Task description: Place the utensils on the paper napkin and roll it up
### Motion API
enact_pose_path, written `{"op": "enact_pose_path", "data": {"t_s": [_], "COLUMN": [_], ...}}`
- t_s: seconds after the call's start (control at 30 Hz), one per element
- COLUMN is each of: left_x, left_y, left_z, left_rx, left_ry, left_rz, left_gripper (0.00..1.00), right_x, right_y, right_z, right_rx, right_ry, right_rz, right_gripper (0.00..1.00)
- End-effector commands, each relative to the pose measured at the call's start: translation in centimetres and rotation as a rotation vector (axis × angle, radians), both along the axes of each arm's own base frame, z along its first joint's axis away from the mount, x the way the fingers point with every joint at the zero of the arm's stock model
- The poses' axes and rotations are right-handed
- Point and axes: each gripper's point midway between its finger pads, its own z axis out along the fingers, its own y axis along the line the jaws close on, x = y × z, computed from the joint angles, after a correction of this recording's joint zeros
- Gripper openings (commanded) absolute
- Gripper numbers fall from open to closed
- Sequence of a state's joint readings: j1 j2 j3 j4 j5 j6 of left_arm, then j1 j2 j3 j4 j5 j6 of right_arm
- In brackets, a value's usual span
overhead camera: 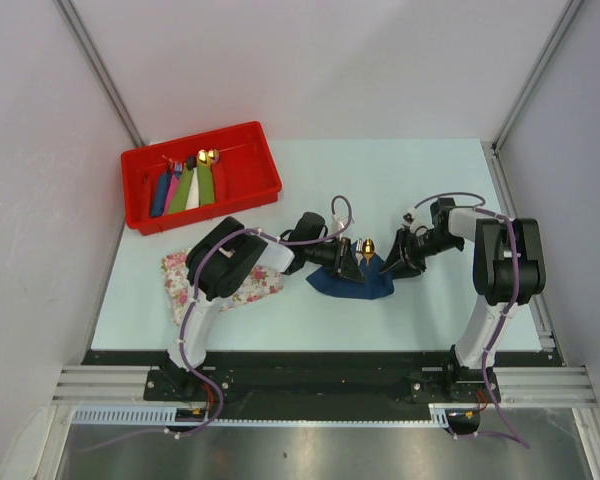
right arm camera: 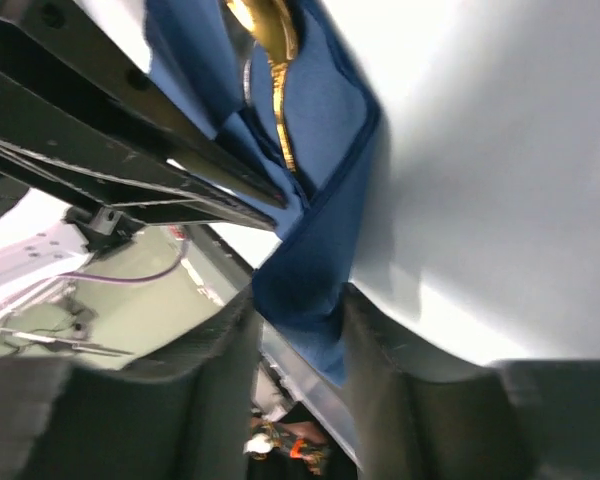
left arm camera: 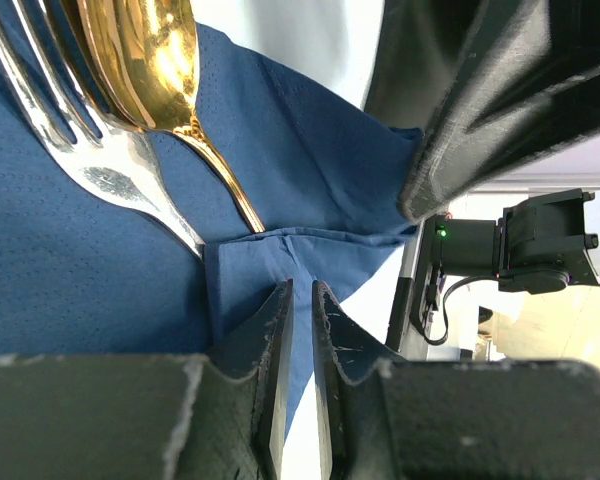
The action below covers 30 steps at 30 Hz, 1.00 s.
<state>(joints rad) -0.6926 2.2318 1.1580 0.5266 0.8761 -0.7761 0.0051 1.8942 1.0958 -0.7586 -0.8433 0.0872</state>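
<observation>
On a pale tabletop [overhead camera: 430,190] between white walls [overhead camera: 320,70], the left gripper [left arm camera: 302,290] pinched the napkin [overhead camera: 352,285]; the right gripper [right arm camera: 298,295] stood half-wide around its corner.

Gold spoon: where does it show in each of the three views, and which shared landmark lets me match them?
Top external: the gold spoon is near the middle of the picture, its bowl and part of its handle showing.
Left wrist: the spoon is at top left, its bowl beside the fork.
Right wrist: the spoon is at top centre, lying inside a fold.
Shared landmark: the navy napkin under the spoon.
</observation>
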Motion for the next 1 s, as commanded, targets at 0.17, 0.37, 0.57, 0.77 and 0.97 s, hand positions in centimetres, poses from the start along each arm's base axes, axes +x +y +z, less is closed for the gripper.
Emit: {"op": "enact_pose_path", "data": {"t_s": [0.17,0.37,0.57,0.77,0.97], "left_x": [1.5,1.6,1.6,1.6,1.7], "left_y": [0.4,0.4,0.4,0.5,0.4], "left_z": [0.0,0.0,0.1,0.1,0.2], "left_rx": [0.006,0.004,0.0,0.002,0.001], "left_ry": [-0.048,-0.049,-0.051,-0.053,-0.058], "left_rz": [0.032,0.04,0.04,0.041,0.043], "left_gripper": [0.19,0.19,0.19,0.2,0.2], "right_x": [-0.7,-2.5,-4.0,-4.9,-3.7], "right_y": [0.9,2.0,3.1,2.6,1.9], "right_z": [1.2,1.6,2.4,1.4,1.3], "right_rx": [0.074,0.17,0.249,0.18,0.158], "right_ry": [0.042,0.133,0.18,0.186,0.136], "right_rz": [-0.014,0.001,0.048,0.074,0.052], "right_gripper": [0.75,0.77,0.77,0.84,0.86]}}
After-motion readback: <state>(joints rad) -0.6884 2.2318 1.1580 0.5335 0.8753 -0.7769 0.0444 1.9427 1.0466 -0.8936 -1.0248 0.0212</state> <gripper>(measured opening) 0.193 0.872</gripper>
